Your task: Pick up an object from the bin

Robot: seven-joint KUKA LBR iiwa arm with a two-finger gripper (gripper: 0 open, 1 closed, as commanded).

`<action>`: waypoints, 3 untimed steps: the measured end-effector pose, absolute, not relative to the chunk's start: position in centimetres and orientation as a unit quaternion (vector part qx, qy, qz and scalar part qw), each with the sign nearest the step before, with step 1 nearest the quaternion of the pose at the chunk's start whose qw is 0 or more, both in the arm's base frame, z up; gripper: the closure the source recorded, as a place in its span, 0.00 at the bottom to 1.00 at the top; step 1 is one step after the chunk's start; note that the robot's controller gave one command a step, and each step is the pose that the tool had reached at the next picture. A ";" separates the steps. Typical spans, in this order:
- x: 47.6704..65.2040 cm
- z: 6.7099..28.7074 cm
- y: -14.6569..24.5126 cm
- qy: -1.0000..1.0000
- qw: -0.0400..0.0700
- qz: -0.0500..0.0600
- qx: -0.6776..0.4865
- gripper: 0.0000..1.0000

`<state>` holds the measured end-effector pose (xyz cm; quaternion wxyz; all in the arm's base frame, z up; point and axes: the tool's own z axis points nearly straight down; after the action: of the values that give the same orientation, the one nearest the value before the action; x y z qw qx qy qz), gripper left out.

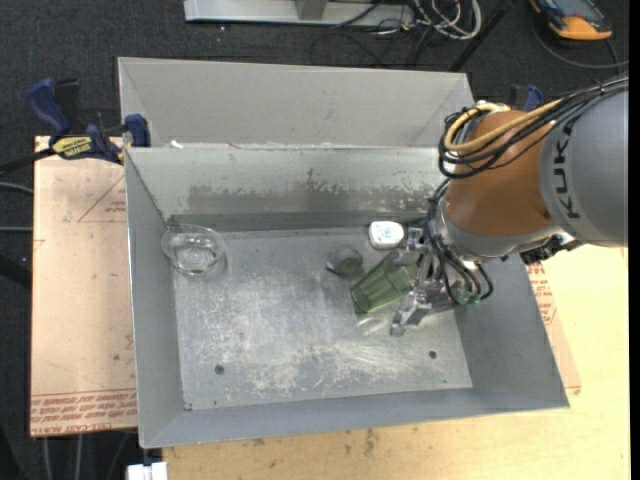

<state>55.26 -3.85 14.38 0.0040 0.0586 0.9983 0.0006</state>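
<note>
Camera view: we list the gripper [413,306] at 3 o'clock in the bin [300,368], against a tipped green translucent cup [380,288]; jaw state we cannot tell. Clear glass bowl [193,250] sits upright at 9 o'clock.

Thing: a green see-through cup [380,288]
Pose: lay tipped over, long side slanting
Place: rested on the floor of the bin [280,343], right of its middle, near its right wall
</note>
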 end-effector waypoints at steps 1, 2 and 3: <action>57.2 9.9 -3.1 0.998 0.001 0.000 0.061 1.00; 57.2 9.9 -3.1 0.998 0.001 0.000 0.061 1.00; 57.4 14.6 -3.5 0.998 -0.003 0.000 0.056 1.00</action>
<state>57.43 -3.51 14.65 -0.0031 0.0558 0.9984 0.0004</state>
